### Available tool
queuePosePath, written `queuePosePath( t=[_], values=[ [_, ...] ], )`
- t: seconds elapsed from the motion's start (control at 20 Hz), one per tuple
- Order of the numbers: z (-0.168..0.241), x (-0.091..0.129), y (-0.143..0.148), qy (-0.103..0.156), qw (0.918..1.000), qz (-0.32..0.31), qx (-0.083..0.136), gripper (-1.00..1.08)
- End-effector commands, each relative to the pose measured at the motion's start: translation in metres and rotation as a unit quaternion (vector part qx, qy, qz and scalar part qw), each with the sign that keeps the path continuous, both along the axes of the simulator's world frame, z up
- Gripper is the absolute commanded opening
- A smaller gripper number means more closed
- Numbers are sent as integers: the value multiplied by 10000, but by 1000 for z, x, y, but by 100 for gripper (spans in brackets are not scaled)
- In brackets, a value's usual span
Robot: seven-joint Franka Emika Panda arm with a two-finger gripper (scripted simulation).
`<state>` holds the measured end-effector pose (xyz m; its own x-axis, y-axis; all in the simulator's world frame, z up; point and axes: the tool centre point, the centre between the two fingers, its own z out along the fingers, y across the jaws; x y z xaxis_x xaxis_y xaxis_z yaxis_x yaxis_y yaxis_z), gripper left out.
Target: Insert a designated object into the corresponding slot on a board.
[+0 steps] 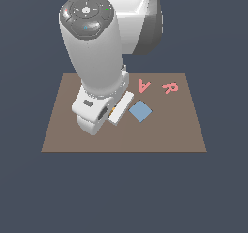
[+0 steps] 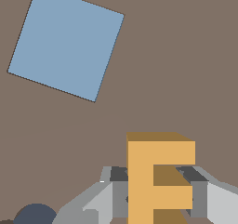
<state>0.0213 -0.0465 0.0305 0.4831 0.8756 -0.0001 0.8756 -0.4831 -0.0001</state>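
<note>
in the exterior view the white arm (image 1: 99,58) fills the upper left and middle of the frame and reaches down onto the brown board (image 1: 63,130), which lies flat in the middle of the frame. only a small sliver of the orange e block (image 1: 113,110) shows at the arm's lower end, just left of the blue diamond tile (image 1: 140,111), so the tool itself is mostly hidden there. the pink letter a (image 1: 144,85) and the pink letter r (image 1: 170,87) lie on the board above and to the right of the blue tile, near each other but apart. in the wrist view the orange e block (image 2: 155,179) stands in the lower right part of the frame, its lowest part cut off by the frame edge, and the tool (image 2: 155,190) pinches it: one grey finger (image 2: 116,190) presses on its left side and the other sits against its right side. the blue diamond tile (image 2: 65,44) fills the upper left of that frame, tilted and well clear of the block, with bare board (image 2: 186,56) between them. a dark rounded hole (image 2: 35,214) shows at the lower left edge, partly cut off. the e-shaped slot cannot be seen in either view.
</note>
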Motion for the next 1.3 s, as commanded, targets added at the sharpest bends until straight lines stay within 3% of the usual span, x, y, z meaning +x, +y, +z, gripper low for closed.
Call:
queuePosePath(
  t=[0.0,0.35,0.65,0.9,1.25],
  values=[
    [0,-3,-3,-2,9999,173,-1,-100],
    [2,-12,-14,-2,9959,902,-1,-100],
    [3,-22,-29,-2,9844,1761,-1,-100],
    [5,-28,-46,-2,9656,2600,-2,-100],
    [7,-32,-69,-1,9316,3635,-2,-100]
  ],
)
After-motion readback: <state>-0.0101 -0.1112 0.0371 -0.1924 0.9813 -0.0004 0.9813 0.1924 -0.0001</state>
